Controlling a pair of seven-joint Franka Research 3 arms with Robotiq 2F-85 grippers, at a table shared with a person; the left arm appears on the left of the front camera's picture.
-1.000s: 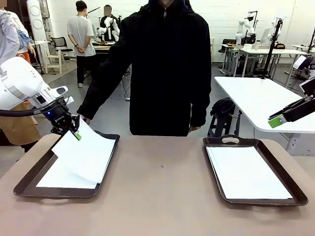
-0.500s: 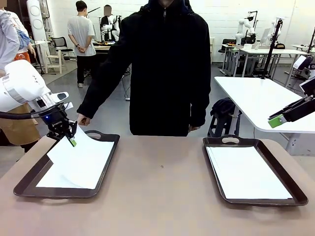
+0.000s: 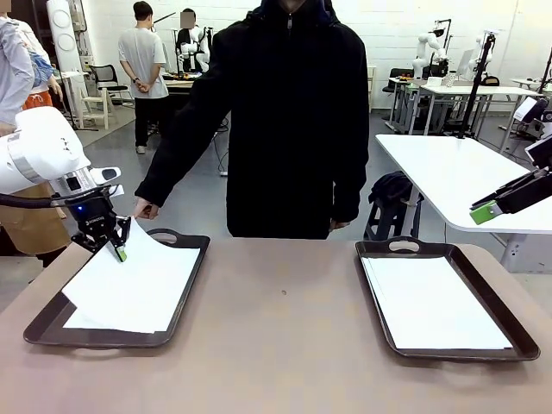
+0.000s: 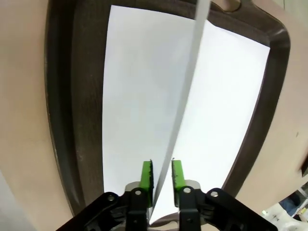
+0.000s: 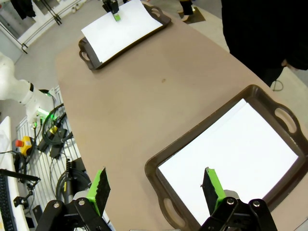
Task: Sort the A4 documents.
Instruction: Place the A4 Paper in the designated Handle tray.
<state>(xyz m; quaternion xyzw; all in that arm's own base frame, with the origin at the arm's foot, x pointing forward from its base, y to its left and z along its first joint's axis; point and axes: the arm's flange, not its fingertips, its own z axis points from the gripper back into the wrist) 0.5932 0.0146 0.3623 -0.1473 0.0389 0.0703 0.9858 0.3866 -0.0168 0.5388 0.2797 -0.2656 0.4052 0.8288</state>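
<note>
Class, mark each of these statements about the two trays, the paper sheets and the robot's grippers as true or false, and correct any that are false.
1. The left gripper pinches a lifted sheet by its edge. True.
2. The right gripper is shut on a sheet. False: its fingers stand wide apart above the right tray, holding nothing.
3. Both trays hold white paper. True: paper lies in the left tray and in the right one.
4. The lifted sheet hangs over the bare table between the trays. False: it is over the left tray.
5. The person's hand is near the left tray's far handle. True.
</note>
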